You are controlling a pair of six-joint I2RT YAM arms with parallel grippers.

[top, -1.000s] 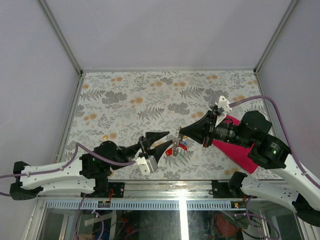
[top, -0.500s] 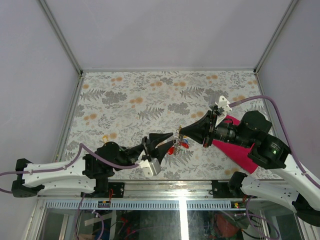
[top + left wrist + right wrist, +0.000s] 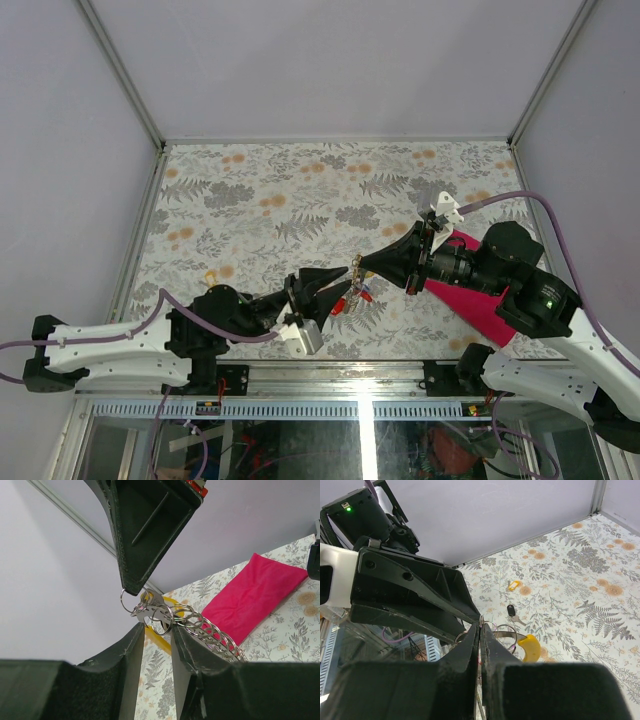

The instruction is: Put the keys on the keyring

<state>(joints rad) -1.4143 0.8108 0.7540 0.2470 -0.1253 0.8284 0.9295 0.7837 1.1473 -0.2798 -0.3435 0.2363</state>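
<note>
Floral table — black key: one | magenta cloth: one

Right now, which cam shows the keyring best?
Left wrist: the keyring sits mid-frame, close up, its silvery loops sharp and countable. Right wrist shows only a few thin arcs of it, partly hidden. Top external shows just a tiny glint.
</note>
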